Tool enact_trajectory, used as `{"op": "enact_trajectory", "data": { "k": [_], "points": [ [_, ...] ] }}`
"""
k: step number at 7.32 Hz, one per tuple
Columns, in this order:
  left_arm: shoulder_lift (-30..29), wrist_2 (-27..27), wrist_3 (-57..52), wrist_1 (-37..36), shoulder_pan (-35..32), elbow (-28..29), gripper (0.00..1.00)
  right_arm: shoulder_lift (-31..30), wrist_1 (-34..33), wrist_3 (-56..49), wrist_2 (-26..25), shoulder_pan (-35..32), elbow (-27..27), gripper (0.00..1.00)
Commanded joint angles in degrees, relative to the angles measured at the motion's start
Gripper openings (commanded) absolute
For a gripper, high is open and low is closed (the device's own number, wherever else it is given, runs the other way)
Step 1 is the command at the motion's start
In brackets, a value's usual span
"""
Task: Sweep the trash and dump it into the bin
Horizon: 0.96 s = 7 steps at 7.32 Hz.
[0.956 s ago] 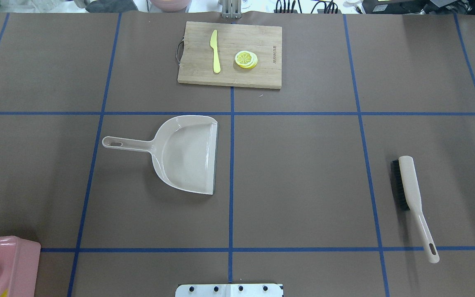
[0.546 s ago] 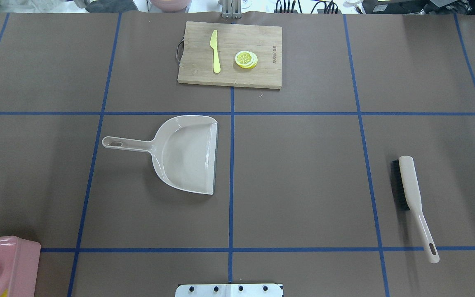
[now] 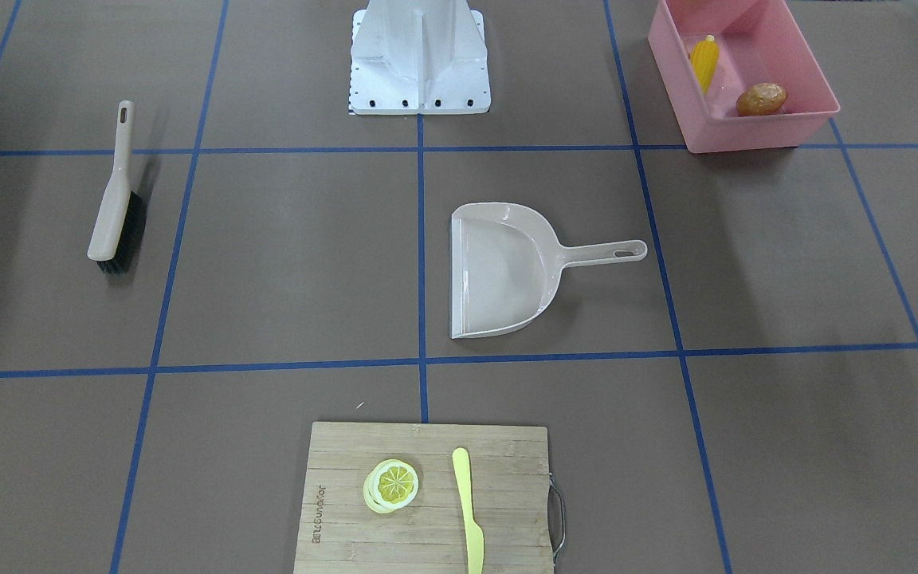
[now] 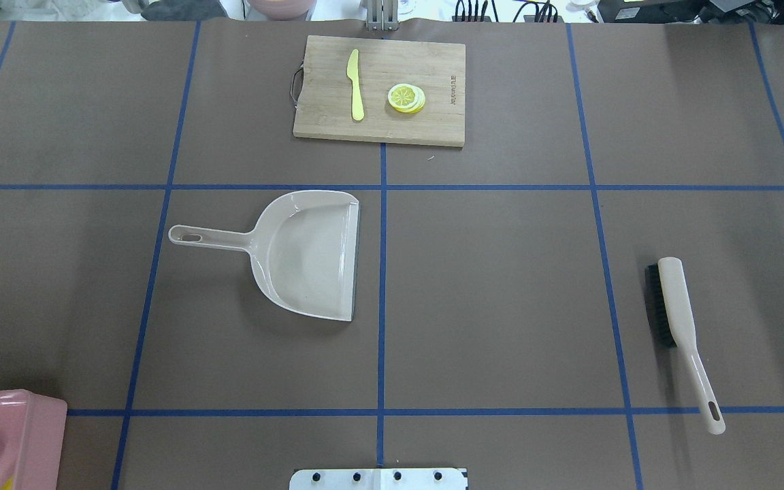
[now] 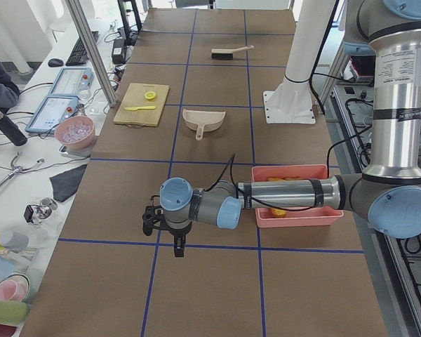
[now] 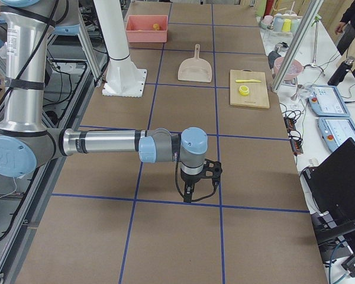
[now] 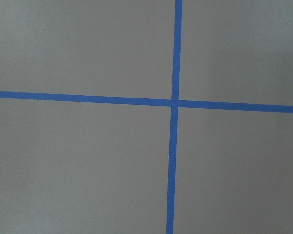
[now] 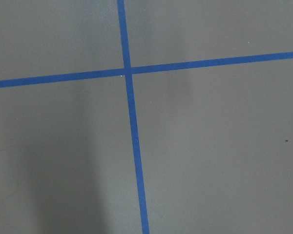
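Note:
The pink bin (image 3: 754, 131) stands near the robot's base on its left side; its corner shows in the overhead view (image 4: 18, 429). Inside it lie the yellow corn cob (image 3: 704, 62) and the brown potato (image 3: 762, 100). The ginger root is hidden. The left gripper (image 5: 177, 250) hangs low over bare table beyond the bin (image 5: 298, 217), far from the dustpan. The right gripper (image 6: 188, 196) hangs over bare table at the other end. Both show only in the side views, so I cannot tell whether they are open or shut. Both wrist views show only brown table and blue tape.
The beige dustpan (image 4: 303, 255) lies empty at mid table, handle to the left. The beige brush (image 4: 678, 320) lies on the right. A wooden cutting board (image 4: 433, 68) at the far edge carries a lemon slice (image 4: 405, 97) and a pale yellow knife (image 4: 355, 85).

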<state>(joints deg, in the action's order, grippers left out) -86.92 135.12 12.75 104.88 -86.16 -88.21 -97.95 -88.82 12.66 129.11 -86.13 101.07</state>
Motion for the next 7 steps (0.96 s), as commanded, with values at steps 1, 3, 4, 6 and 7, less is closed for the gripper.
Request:
{"op": "enact_trajectory", "data": {
  "k": [1,3,4,6,7],
  "points": [
    [-0.35,-0.03,0.09,-0.03,0.02,-0.03,0.99,-0.05,-0.03,0.0,0.0,0.0,0.0,1.0],
    [0.17,0.06,0.0,-0.03,-0.06,-0.3,0.99,0.04,-0.03,0.0,0.0,0.0,0.0,1.0],
    [0.26,0.23,0.0,0.06,-0.24,-0.64,0.99,0.04,0.05,0.0,0.0,0.0,0.0,1.0],
    [1.39,-0.21,-0.18,0.06,-0.24,-2.3,0.99,0.04,0.05,0.0,0.0,0.0,-0.17,1.0],
    [2.1,-0.21,-0.18,0.06,-0.24,-2.84,0.99,0.04,0.05,0.0,-0.09,0.0,-0.18,1.0]
  ]
}}
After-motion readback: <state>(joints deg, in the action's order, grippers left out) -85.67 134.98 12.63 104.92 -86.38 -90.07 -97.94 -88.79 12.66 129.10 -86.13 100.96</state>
